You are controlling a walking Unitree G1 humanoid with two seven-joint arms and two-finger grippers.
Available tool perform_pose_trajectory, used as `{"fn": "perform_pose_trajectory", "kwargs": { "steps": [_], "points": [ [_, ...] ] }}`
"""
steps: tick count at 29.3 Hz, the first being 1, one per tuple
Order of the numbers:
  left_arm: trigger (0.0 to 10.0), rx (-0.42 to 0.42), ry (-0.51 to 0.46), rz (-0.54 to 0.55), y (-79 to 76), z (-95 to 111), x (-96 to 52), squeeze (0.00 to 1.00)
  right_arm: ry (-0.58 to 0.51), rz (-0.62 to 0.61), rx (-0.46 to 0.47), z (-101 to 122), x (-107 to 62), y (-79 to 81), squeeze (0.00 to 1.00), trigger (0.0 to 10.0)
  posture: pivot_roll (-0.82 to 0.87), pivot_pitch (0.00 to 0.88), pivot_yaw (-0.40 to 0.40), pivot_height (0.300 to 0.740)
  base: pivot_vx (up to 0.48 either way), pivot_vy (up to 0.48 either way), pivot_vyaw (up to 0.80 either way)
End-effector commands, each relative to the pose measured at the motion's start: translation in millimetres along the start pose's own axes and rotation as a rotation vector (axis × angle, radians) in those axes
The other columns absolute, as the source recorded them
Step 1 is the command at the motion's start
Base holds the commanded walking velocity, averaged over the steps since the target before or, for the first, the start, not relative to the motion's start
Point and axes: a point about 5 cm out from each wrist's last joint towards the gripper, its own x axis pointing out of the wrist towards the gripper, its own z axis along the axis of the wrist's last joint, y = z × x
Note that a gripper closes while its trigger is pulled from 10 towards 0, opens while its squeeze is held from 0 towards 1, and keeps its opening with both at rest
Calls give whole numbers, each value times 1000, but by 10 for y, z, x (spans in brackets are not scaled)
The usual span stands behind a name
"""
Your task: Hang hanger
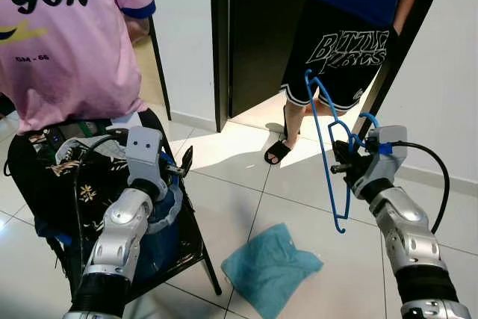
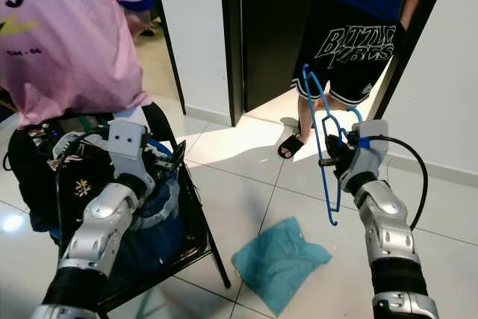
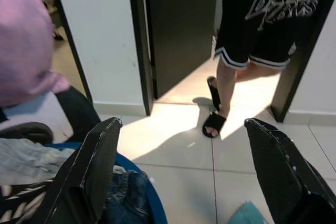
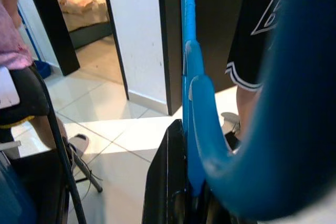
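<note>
Two people stand ahead of the robot. One wears a pink shirt (image 1: 63,42) printed "GSR" in black, with smaller unreadable text beneath; the other, in the doorway (image 1: 258,35), wears black shorts (image 1: 340,54) with outlined block lettering that cannot be read with certainty, and black slides.

Right hand (image 1: 345,156): raised over the open floor, fingers shut on a blue hanger (image 1: 328,147). Hanger is held roughly upright, one corner up toward the shorts, long bar running down past the hand. In the right wrist view the blue plastic (image 4: 191,103) lies pressed against a black finger (image 4: 168,182).

Left hand (image 3: 184,177): fingers spread wide, holding nothing, poised above a black chair (image 1: 190,248) heaped with clothes, including a dark floral-print garment (image 1: 78,184) and blue denim.

A teal cloth (image 1: 270,265) lies crumpled on the white tile floor (image 1: 291,192), just beside the chair's front leg. Bare tiles stretch between the chair edge and the right arm, up to the door threshold. White wall (image 1: 441,72) and skirting bound the right side; dark door frames edge the opening.
</note>
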Motion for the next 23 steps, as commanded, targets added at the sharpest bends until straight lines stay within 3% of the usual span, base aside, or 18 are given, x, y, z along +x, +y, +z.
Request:
{"fn": "perform_pose_trajectory", "kwargs": {
  "steps": [1, 7, 15, 23],
  "points": [
    [10000, 0, 19, 23, 64, -51, -30, 0, 6, -2, -6, -26, -19, -15, 0, 10000, 22, 0, 3, 740, 0, 0, 0],
    [10000, -1, 19, 28, 81, -56, -33, 0, 4, -1, -7, -24, -16, -17, 0, 10000, 22, 0, 2, 740, 0, 0, 0],
    [10000, -37, 18, 40, 124, -40, -34, 0, 2, 4, -10, -14, -11, -10, 0, 10000, 21, 0, 2, 740, 0, -428, 0],
    [10000, -25, 4, 73, 168, -11, -21, 0, 1, 3, -11, -12, -17, -8, 0, 10000, 18, 0, 3, 740, 0, 0, 0]
  ]
}}
